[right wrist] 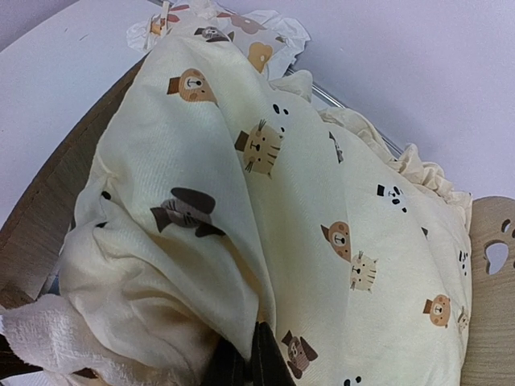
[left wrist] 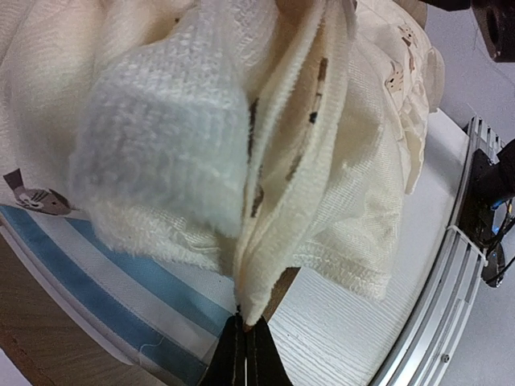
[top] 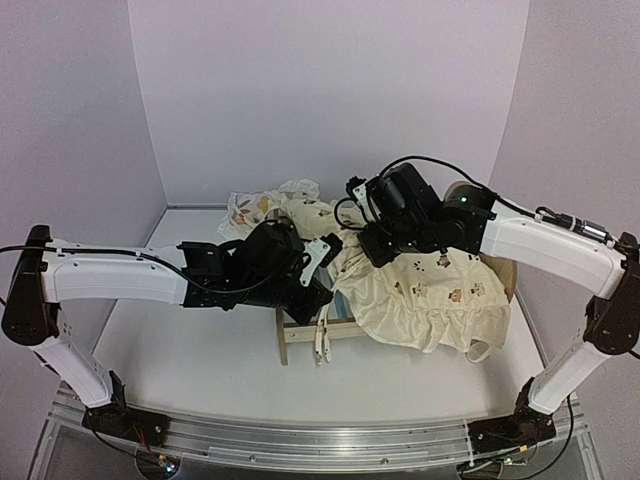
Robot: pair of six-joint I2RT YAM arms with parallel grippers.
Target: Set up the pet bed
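On the white table [top: 200,350], left gripper [left wrist: 245,338] and right gripper [right wrist: 244,350] pinch the quilt [top: 430,295] tight over the pet bed [top: 300,335], which probably needs spreading flat next.

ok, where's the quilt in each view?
Top external: quilt centre-right, draped over the bed.
Left wrist: quilt fills the upper frame, hanging over the striped bed at lower left.
Right wrist: quilt fills most of the frame, with the bed showing its end board at the right edge.
Shared landmark: the bed under the quilt.
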